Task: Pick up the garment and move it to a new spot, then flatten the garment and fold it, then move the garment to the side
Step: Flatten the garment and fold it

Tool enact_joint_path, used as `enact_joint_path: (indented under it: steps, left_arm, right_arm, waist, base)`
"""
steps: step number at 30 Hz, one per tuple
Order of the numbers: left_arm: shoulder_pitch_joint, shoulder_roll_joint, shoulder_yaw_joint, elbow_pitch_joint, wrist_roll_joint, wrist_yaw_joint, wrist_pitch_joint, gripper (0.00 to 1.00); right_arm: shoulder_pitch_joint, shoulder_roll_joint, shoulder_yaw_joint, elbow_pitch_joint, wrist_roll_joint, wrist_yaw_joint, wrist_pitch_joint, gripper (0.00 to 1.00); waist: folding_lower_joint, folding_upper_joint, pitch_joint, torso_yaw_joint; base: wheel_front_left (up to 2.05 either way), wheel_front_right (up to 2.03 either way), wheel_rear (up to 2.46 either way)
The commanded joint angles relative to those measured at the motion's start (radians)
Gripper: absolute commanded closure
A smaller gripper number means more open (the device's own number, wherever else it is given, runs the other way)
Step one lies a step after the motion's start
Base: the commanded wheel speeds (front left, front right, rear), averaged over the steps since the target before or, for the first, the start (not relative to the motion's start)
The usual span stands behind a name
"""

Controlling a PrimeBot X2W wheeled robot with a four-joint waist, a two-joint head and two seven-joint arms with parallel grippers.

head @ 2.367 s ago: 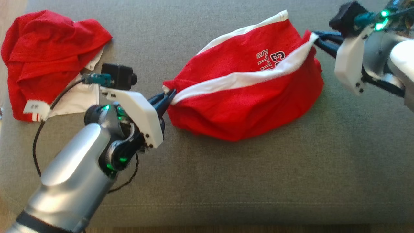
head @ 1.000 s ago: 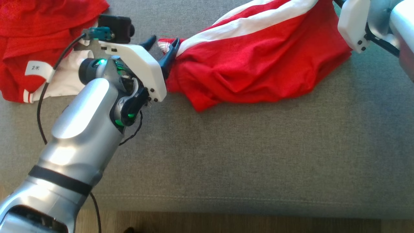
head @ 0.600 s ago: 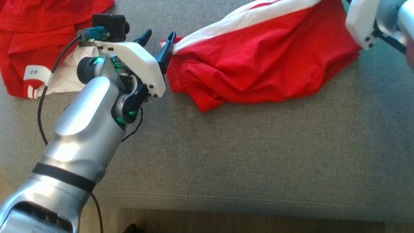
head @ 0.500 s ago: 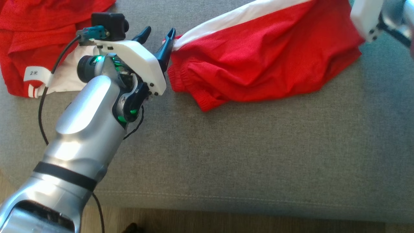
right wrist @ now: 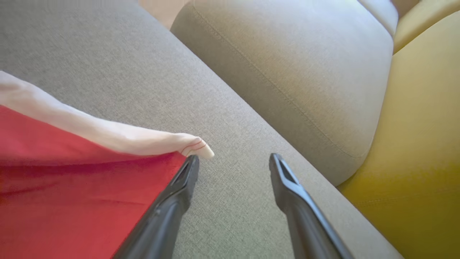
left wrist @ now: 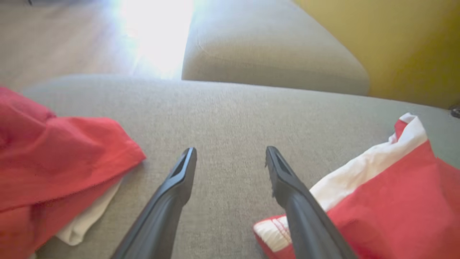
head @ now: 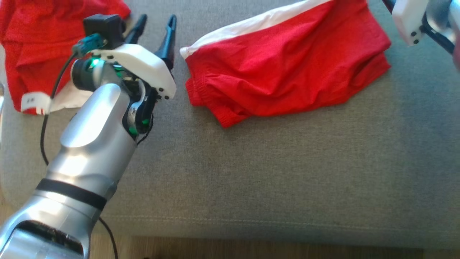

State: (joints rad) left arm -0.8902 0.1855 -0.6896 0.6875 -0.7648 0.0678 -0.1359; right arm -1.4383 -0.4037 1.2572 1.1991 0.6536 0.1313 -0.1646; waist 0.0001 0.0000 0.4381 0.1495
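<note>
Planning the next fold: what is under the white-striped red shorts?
Grey cushion shows beside and in front of the red shorts; what lies directly beneath is covered by cloth.

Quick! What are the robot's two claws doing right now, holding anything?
Left claw: open, holding nothing.
Right claw: open, holding nothing; the red garment lies loose beside it.

garment [head: 287, 68] on sofa seat [head: 273, 169], right of shirt [head: 39, 46]
</note>
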Motion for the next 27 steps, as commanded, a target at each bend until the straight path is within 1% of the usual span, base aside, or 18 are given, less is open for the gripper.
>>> enact_joint_path:
  steps: [1, 3, 4, 6, 7, 8, 10, 12, 16, 19, 23, 27]
  left_arm:
    - [-0.010, 0.041, 0.043, -0.024, 0.019, 0.019, -0.052, 0.00]
    - [0.012, 0.048, 0.053, -0.036, 0.027, 0.034, -0.084, 0.00]
    - [0.012, 0.048, 0.053, -0.036, 0.027, 0.034, -0.084, 0.00]
    - [0.042, 0.056, 0.066, -0.062, 0.034, 0.048, -0.105, 0.00]
    - [0.080, 0.067, 0.081, -0.100, 0.045, 0.063, -0.117, 0.00]
    - [0.080, 0.067, 0.081, -0.100, 0.045, 0.063, -0.117, 0.00]
    - [0.127, 0.080, 0.096, -0.151, 0.060, 0.075, -0.122, 0.00]
    - [0.181, 0.093, 0.111, -0.206, 0.081, 0.093, -0.125, 0.00]
    - [0.317, 0.100, 0.169, -0.344, 0.120, 0.119, -0.125, 0.00]
    - [0.424, 0.098, 0.201, -0.429, 0.158, 0.126, -0.126, 0.00]
    - [0.556, 0.087, 0.241, -0.506, 0.216, 0.122, -0.126, 0.00]
    - [0.672, 0.061, 0.291, -0.551, 0.265, 0.108, -0.126, 0.00]
  right_arm:
    - [0.030, 0.008, -0.025, 0.010, 0.013, -0.001, -0.040, 0.00]
    - [0.038, 0.011, -0.053, 0.023, 0.019, -0.001, -0.070, 0.00]
    - [0.038, 0.011, -0.053, 0.023, 0.019, -0.001, -0.070, 0.00]
    - [0.052, 0.016, -0.093, 0.034, 0.027, -0.001, -0.088, 0.00]
    - [0.071, 0.022, -0.146, 0.031, 0.036, -0.001, -0.095, 0.00]
    - [0.071, 0.022, -0.146, 0.031, 0.036, -0.001, -0.095, 0.00]
    - [0.094, 0.015, -0.219, -0.021, 0.033, -0.001, -0.096, 0.00]
    - [0.146, 0.001, -0.317, -0.089, 0.026, -0.001, -0.097, 0.00]
    - [0.314, -0.016, -0.518, -0.242, -0.044, -0.001, -0.097, 0.00]
    - [0.474, -0.003, -0.667, -0.355, -0.126, -0.001, -0.097, 0.00]
    - [0.698, 0.045, -0.838, -0.498, -0.263, -0.001, -0.097, 0.00]
    - [0.903, 0.127, -0.983, -0.626, -0.383, -0.001, -0.097, 0.00]
  waist:
    - [-0.0001, 0.0000, -0.047, -0.014]
    - [-0.0001, 0.0000, -0.081, -0.023]
    - [-0.0001, 0.0000, -0.081, -0.023]
    - [-0.0001, 0.0000, -0.116, -0.033]
    - [-0.0001, 0.0000, -0.149, -0.044]
    - [-0.0001, 0.0000, -0.149, -0.044]
    - [-0.0001, 0.0000, -0.179, -0.055]
    - [-0.0001, 0.0000, -0.211, -0.065]
    - [-0.0001, 0.0000, -0.271, -0.087]
    - [-0.0001, 0.0000, -0.313, -0.098]
    - [-0.0001, 0.0000, -0.362, -0.109]
    - [-0.0001, 0.0000, -0.397, -0.118]
  base:
    - [0.00, 0.00, 0.00]
    - [0.00, 0.00, 0.00]
    - [0.00, 0.00, 0.00]
    - [0.00, 0.00, 0.00]
    - [0.00, 0.00, 0.00]
    - [0.00, 0.00, 0.00]
    - [0.00, 0.00, 0.00]
    - [0.00, 0.00, 0.00]
    - [0.00, 0.00, 0.00]
    - [0.00, 0.00, 0.00]
    - [0.00, 0.00, 0.00]
    - [0.00, 0.00, 0.00]
